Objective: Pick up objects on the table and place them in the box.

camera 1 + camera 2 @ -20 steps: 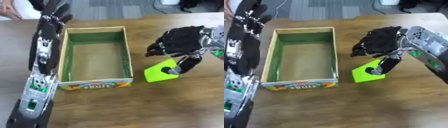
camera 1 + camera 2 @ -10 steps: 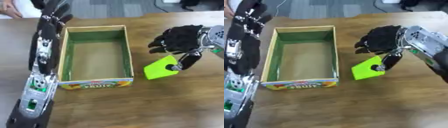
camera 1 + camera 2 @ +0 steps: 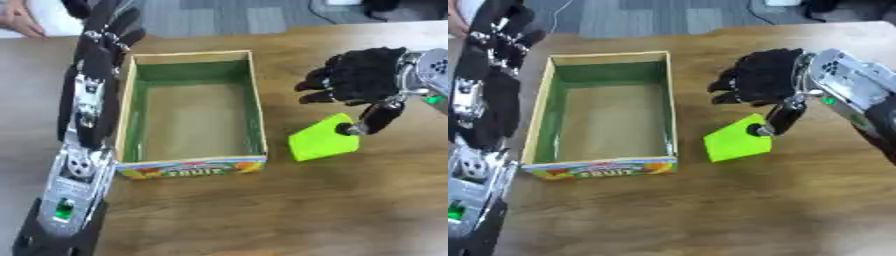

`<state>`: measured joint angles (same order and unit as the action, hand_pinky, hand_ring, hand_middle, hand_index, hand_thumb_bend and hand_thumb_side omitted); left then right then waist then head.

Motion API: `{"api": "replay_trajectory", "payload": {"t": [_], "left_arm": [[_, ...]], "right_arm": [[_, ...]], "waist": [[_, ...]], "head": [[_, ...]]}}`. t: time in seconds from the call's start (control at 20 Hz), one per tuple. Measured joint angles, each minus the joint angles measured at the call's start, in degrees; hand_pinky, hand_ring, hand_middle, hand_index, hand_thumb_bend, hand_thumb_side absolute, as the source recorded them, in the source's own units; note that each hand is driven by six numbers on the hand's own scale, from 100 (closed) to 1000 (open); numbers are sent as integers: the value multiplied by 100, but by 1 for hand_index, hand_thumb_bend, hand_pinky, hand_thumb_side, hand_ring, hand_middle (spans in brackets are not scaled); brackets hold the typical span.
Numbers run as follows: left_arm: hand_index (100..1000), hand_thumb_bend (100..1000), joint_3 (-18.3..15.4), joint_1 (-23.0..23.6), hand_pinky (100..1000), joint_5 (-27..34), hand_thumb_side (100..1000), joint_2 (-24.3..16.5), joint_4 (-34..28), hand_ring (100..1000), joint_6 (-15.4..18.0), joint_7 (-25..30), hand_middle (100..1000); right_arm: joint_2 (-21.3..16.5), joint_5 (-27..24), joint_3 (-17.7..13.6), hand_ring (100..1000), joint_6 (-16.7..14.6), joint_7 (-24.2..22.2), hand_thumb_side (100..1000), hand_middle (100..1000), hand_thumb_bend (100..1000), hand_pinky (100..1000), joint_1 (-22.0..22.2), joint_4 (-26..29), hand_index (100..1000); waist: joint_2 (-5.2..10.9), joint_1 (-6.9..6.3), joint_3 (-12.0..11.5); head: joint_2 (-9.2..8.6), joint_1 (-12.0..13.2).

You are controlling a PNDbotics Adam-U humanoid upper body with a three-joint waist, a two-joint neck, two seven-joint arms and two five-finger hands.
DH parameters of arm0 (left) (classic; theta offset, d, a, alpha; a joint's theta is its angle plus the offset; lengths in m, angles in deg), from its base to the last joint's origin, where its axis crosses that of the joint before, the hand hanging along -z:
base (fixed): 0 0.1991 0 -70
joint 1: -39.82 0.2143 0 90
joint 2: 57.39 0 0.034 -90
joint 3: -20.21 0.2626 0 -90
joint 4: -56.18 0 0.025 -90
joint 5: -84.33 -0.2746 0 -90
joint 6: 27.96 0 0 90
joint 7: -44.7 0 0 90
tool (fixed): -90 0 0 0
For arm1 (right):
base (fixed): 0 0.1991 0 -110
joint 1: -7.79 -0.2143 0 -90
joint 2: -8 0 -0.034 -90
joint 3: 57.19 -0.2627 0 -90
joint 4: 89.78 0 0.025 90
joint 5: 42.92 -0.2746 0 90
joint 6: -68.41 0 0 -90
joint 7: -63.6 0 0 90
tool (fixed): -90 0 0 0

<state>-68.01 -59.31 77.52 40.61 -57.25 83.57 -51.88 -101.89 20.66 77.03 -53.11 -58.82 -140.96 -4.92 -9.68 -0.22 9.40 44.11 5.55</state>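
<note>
A cardboard fruit box [image 3: 259,111] with a green inside and nothing visible in it stands left of centre on the wooden table. Just to its right a lime-green block [image 3: 319,143] sits tilted, apart from the box wall. My black right hand [image 3: 363,77] hovers over the block's far corner, fingers extended, and its thumb rests at the upper right corner. Whether the block's lower edge touches the table I cannot tell. My left hand [image 3: 107,35] is at the box's far-left corner with its fingers straight, holding nothing.
My left forearm [image 3: 77,165] lies all along the box's left side, down to the lower left corner. Bare table [image 3: 306,215] stretches in front of the box and the block. The table's far edge runs just beyond the box.
The right hand and the green block have shifted only slightly, the block rising a little and settling back. The left arm has not moved.
</note>
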Motion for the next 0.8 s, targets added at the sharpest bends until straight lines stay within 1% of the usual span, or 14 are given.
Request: {"api": "replay_trajectory", "payload": {"t": [0.1, 0.45, 0.65, 0.7, 0.75, 0.8], "left_arm": [[1000, 100, 0, 0, 856, -1, 1000, 0, 1, 940, -4, -4, 969], [1000, 100, -17, 0, 856, -14, 1000, 0, 4, 940, -9, -10, 969], [1000, 100, -31, 0, 856, -15, 1000, 0, 25, 941, -15, -15, 970], [1000, 100, -31, 0, 856, -15, 1000, 0, 31, 940, -15, -16, 970], [1000, 100, -31, 0, 856, -16, 1000, 0, 32, 940, -15, -16, 970], [1000, 100, -31, 0, 856, -16, 1000, 0, 32, 940, -15, -16, 970]], "right_arm": [[0, 47, 12, 942, -19, 19, 487, 1000, 392, 743, -1, -12, 1000], [-1, 70, 111, 935, -35, 35, 531, 1000, 402, 741, -8, -92, 1000], [-1, 71, 169, 934, -35, 35, 509, 1000, 406, 741, -24, -107, 1000], [-1, 72, 181, 935, -35, 35, 512, 1000, 409, 741, -24, -109, 1000], [-1, 70, 199, 923, -35, 35, 518, 1000, 386, 728, -25, -121, 1000], [-1, 44, 226, 927, -35, 35, 514, 1000, 395, 733, -25, -148, 1000]], "waist": [[0, 0, 3], [0, 5, 6], [0, 15, 17], [0, 21, 26], [0, 28, 31], [0, 34, 31]], "head": [[0, 0], [0, 0], [0, 0], [0, 0], [0, 0], [0, 0]]}}
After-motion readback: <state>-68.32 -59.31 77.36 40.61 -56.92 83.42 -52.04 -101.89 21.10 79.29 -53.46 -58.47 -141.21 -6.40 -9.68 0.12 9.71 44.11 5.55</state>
